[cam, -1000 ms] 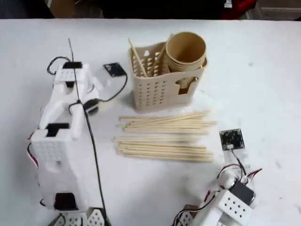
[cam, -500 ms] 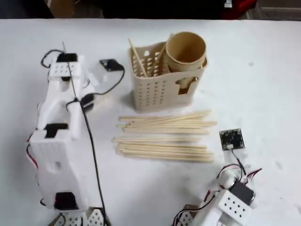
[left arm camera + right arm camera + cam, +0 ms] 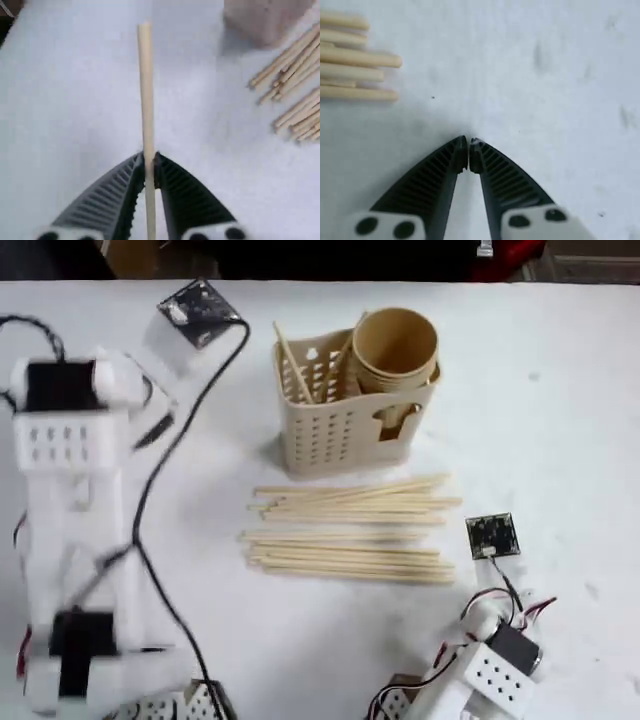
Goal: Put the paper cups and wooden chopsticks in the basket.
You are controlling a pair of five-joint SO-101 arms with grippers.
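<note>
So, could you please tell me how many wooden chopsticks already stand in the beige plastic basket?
2: one chopstick leans at the basket's left end, another beside the brown paper cups; more may be hidden.

This looks like a robotics lab bench or hobby workshop, not a home. A beige perforated plastic basket [image 3: 345,425] stands on a plain white table [image 3: 560,390]. Beside the basket rises a white printed-plastic robot arm [image 3: 70,490] with a loose black cable [image 3: 175,620]. In front of the basket, a bare black circuit board [image 3: 492,535] trails thin wires [image 3: 508,588]. Behind the basket, past the table's far edge, the room is dark and cluttered.
</note>
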